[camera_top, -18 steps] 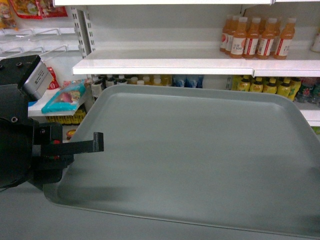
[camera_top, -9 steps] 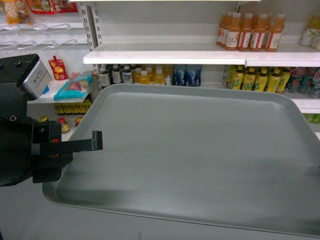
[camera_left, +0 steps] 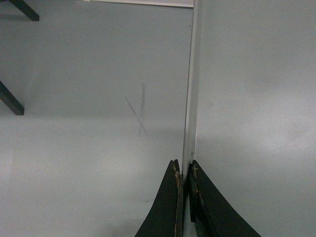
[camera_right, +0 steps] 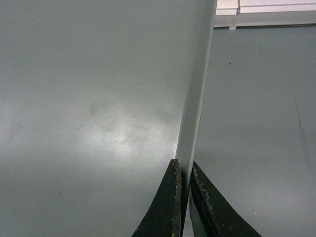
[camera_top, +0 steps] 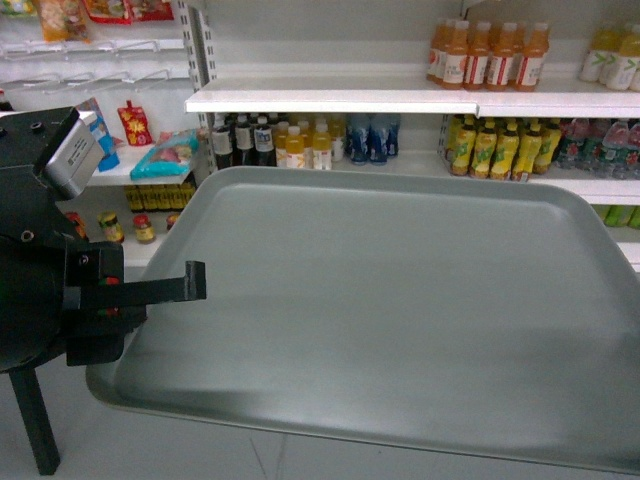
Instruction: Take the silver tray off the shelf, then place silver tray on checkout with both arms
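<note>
The shelf [camera_top: 400, 98] with its bottles sits higher and farther off in the head view than before; floor and a dark leg [camera_top: 35, 420], perhaps a stand's, now show at lower left.

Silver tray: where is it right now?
In the head view the silver tray is off the shelf, carried in front of it, its side rims clamped by left gripper and right gripper.
</note>
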